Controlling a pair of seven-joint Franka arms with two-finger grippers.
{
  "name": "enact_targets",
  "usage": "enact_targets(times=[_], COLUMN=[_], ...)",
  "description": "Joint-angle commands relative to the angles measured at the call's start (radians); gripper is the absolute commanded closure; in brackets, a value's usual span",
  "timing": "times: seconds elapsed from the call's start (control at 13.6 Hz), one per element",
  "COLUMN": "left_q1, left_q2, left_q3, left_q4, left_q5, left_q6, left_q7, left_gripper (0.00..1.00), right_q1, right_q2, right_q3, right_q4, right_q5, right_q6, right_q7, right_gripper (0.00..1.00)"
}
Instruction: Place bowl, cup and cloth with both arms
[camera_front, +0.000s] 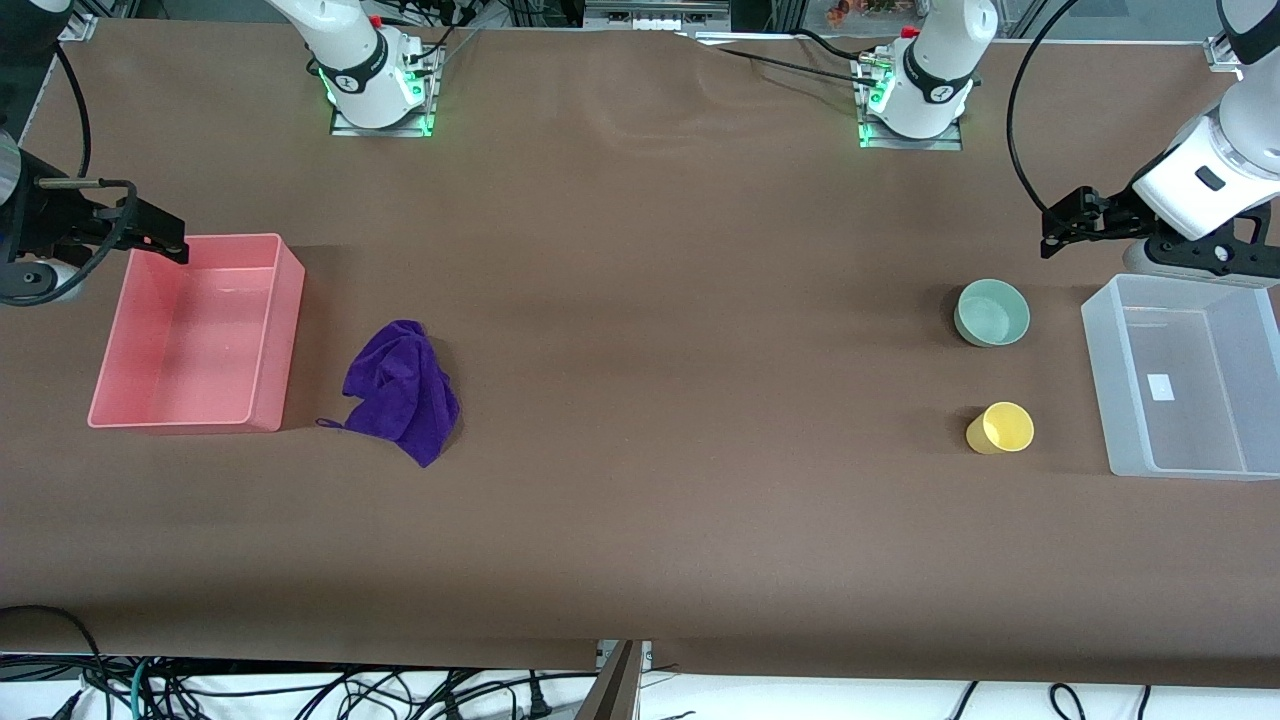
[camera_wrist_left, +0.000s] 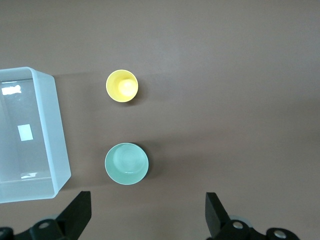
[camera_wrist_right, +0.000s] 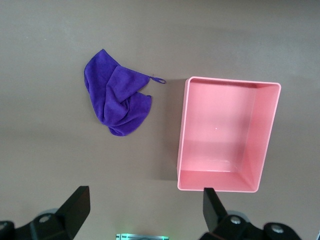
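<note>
Both arms are glossy white with rounded, chunky shells. The right arm (camera_front: 345, 50) and the left arm (camera_front: 935, 55) each have a black ring band with a small white logo near the base, a red button on top, and green lights glowing around the square metal mounting plates. Black cables run all over, looping off the wrists and trailing from the bases. The left arm's wrist section has a little dark rectangular marking on the white shell. The left gripper (camera_front: 1075, 225) and the right gripper (camera_front: 150, 232) are matte black and angular, with flat, wedge-shaped fingers (camera_wrist_left: 77, 215) and round silver screws on the knuckles.
</note>
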Motion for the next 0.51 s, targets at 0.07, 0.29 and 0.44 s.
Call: enact_targets(times=[0.07, 0.29, 0.44], left_q1=[-0.007, -0.006, 0.002], left_q2=[0.006, 0.036, 0.067], left_q3=[0.009, 0.009, 0.016], left_q4=[0.006, 0.005, -0.001], left_q5=[-0.017, -0.010, 0.018], left_q6=[-0.017, -0.111, -0.189], left_q7=[0.006, 0.012, 0.017], left_gripper=[0.00, 0.00, 0.00], right_q1=[-0.004, 0.003, 0.002], right_q2=[0.003, 0.037, 0.040], right_q3=[0.000, 0.003, 0.008], right_q4=[0.002, -0.056, -0.136], right_q5=[-0.013, -0.022, -0.018], right_q6=[0.000, 0.035, 0.113], right_q7=[-0.007, -0.001, -0.008], right_gripper=[0.00, 0.00, 0.00])
